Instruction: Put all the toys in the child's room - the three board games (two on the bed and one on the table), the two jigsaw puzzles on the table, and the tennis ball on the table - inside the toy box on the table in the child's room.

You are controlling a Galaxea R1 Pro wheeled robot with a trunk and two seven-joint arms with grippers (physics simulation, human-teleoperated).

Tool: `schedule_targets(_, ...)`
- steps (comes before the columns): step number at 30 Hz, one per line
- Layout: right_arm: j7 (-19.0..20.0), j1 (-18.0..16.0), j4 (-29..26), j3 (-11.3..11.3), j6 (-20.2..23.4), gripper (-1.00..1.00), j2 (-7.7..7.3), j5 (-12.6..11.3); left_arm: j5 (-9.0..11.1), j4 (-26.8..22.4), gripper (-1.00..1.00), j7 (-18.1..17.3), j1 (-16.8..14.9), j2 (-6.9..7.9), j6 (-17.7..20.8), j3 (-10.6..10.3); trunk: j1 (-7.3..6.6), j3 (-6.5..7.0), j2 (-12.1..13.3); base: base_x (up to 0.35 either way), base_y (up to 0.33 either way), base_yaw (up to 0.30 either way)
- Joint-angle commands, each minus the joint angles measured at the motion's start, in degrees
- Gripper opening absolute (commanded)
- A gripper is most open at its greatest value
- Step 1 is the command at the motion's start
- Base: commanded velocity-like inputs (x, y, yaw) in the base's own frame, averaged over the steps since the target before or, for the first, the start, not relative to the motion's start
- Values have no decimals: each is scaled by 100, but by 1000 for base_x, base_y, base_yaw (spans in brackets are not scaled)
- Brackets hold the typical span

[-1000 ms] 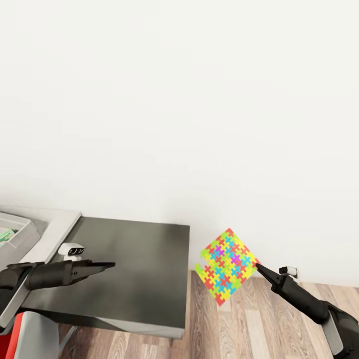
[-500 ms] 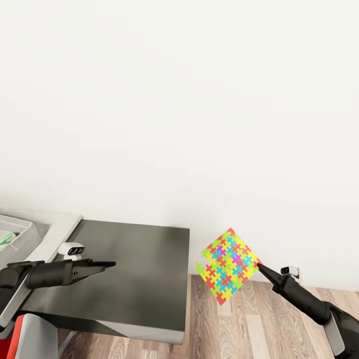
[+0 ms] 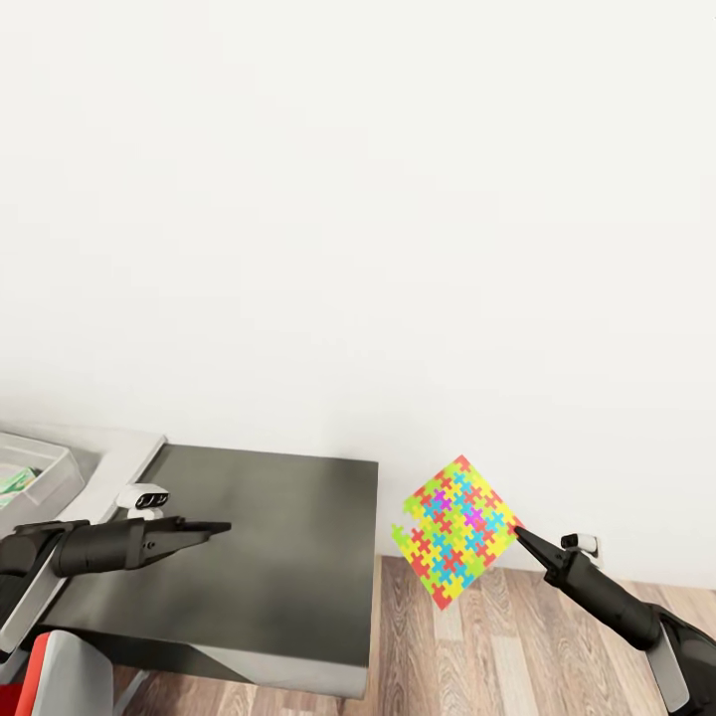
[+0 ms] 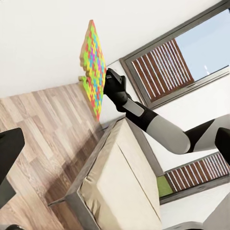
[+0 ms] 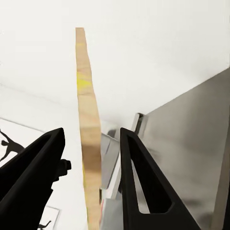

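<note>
At 7 o'clock in the head view, dark table [image 3: 278, 557] against white wall [image 3: 358, 199]; grey toy box [image 3: 35, 472] at 9, green item inside, unclear. Jigsaw puzzle [image 3: 455, 530] at 5 o'clock off the table, pinched at its edge by right gripper [image 3: 519, 535]. Left gripper [image 3: 214, 526] over the table, fingers wide apart, holding nothing

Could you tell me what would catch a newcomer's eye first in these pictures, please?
The brightly coloured jigsaw puzzle stands out at once: the right end effector holds it by one corner in mid-air, over the wooden floor just past the dark table and in front of the white wall. Next comes the left end effector, open and empty, hovering above the dark tabletop.
</note>
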Motion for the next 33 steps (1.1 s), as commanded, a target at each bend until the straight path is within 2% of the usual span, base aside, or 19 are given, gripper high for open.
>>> schedule_targets(1,15,-3,-1,-2,59,-100,0,-6,0,-1,100,-19,-3,2,70,-2,3,-1,-10,0,0,0)
schedule_targets(15,26,1,-9,-58,59,-100,5,-5,-2,-4,100,-19,-3,5,85,-2,3,133,-10,0,0,0)
schedule_targets(19,18,-24,-193,-88,80,-100,1,-9,-13,-2,100,-19,-3,3,79,-5,3,171,-10,0,0,0)
schedule_targets(23,7,-39,-459,-291,114,-100,0,-13,-18,-2,100,-19,-3,2,77,-2,3,209,-10,0,0,0)
schedule_targets(27,26,-14,-546,-387,123,-100,0,-14,-19,-2,100,-19,-3,1,83,-9,3,248,-10,0,0,0)
schedule_targets(33,85,45,-578,-405,114,-100,7,-14,-27,-1,100,-19,-3,-51,90,-213,3,305,-10,0,0,0)
